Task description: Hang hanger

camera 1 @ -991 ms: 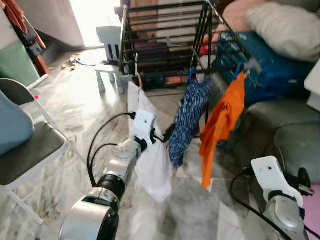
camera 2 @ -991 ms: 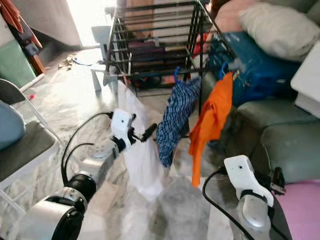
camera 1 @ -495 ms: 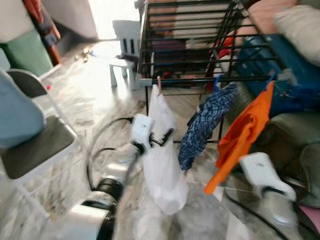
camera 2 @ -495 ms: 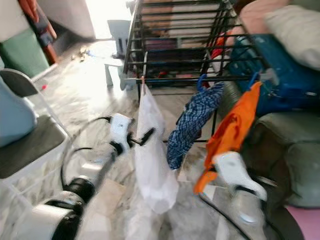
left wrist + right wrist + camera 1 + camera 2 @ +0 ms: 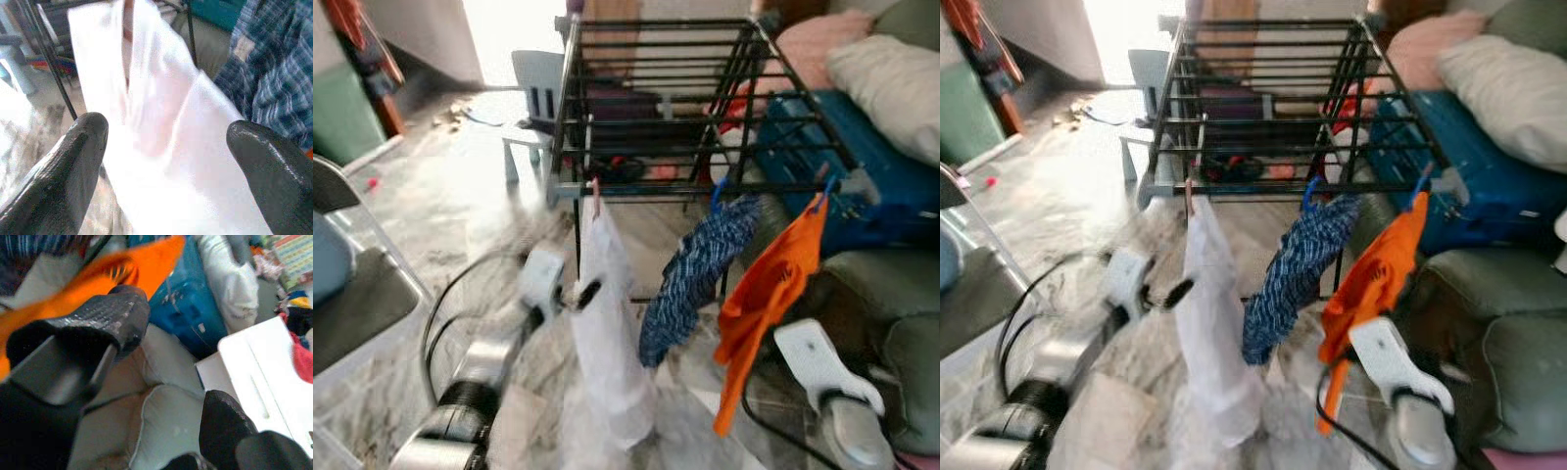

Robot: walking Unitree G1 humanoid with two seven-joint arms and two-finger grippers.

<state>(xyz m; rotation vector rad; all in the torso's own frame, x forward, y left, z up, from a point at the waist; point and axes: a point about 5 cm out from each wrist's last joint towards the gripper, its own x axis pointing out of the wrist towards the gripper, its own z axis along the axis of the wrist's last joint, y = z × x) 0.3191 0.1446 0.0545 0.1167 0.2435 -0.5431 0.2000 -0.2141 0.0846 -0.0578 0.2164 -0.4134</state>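
Marble-floored room, black drying rack. White garment on hanger hooked on rack's front rail. Left gripper spread apart beside garment; right gripper apart, idle. Advise straight, slow withdrawal, avoiding snags.

We see a black drying rack on the marble floor; from its front rail (toward 6 o'clock) hang a white garment, a blue checked garment and an orange garment.

Pale marble floor gleams under bright light from the doorway behind the black drying rack. Right of the rack sits a grey-green sofa; left, a folding chair.
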